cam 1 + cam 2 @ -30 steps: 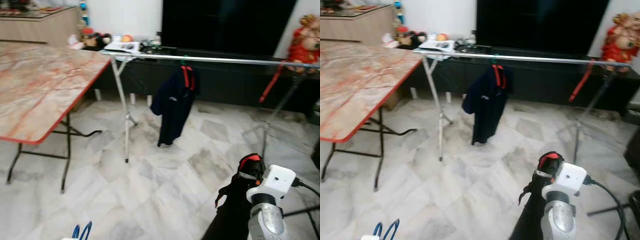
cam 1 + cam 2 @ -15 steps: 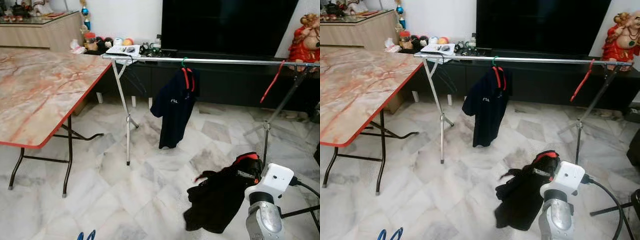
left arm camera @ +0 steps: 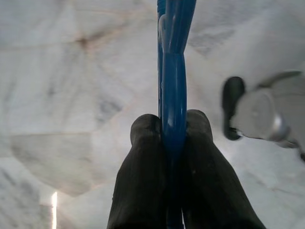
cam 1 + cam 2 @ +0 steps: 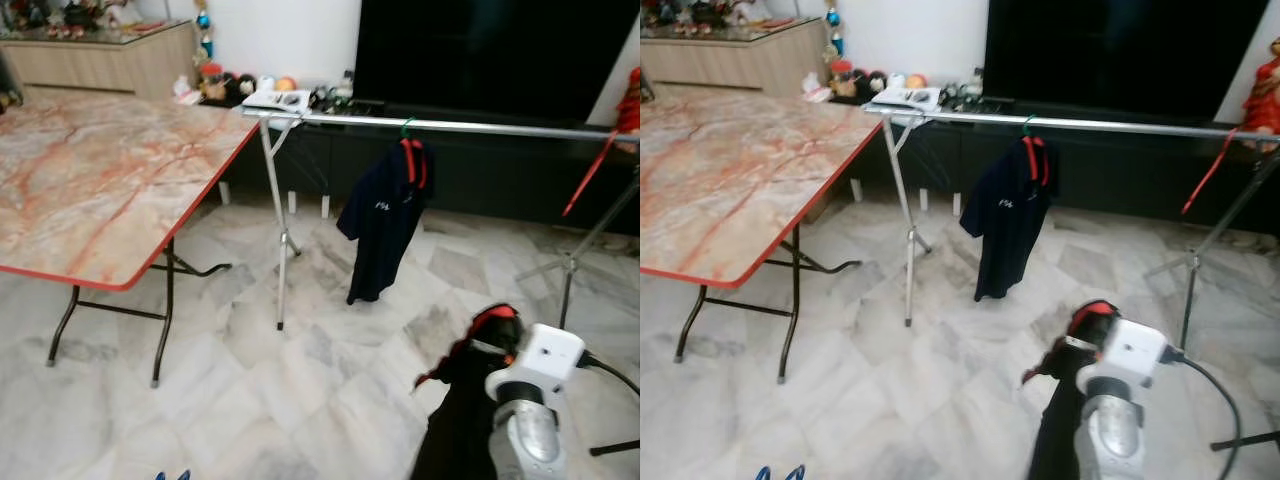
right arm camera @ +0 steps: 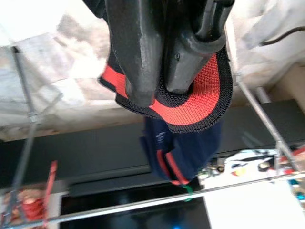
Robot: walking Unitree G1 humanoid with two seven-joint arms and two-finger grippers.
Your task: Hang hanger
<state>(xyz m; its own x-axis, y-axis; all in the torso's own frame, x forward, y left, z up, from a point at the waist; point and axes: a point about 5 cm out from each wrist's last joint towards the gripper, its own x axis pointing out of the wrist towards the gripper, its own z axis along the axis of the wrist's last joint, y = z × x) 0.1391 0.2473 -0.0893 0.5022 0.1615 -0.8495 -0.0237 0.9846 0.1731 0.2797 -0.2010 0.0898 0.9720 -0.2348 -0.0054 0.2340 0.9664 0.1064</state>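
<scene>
Pinching a blue hanger [image 3: 173, 86], left fingers [image 3: 143, 181]; right fingers [image 5: 138, 52] clamp a black garment [image 5: 200, 95].

Home living room. Large dark TV screen [image 4: 500, 50] top right above low black cabinet [image 4: 470, 165]; marble-tile floor [image 4: 250, 400]; folding marble-top table [image 4: 100, 180] left; wooden sideboard [image 4: 100, 60] upper left; clothes rail [image 4: 450, 125] across centre.

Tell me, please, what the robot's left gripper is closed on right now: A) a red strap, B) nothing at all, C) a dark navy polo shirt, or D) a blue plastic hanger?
D: in the left wrist view the left gripper has its two black fingers pressed against either side of a blue plastic hanger, above the marble floor.
</scene>
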